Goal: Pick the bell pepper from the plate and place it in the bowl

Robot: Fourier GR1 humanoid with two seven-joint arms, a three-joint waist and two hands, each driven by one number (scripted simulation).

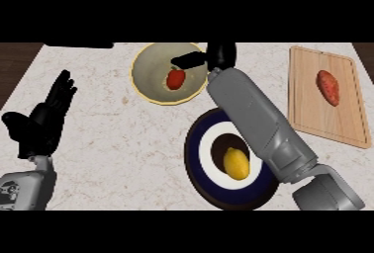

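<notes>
Head view showed the red pepper [176, 79] already lying in the yellow-rimmed bowl [144, 81]. Just beside it the right hand [208, 57] hung over the far rim, holding nothing, though I could not tell its finger spread. Placing looked done; next, that arm should withdraw. Left hand [45, 116] rested open, fingers up, near the left edge.

- I see a pale marbled counter [116, 143] (dark wood at its edges);
- on it directly: a cream bowl [150, 62]; a dark-rimmed plate [199, 170]; a wooden cutting board [310, 106] at right.
</notes>
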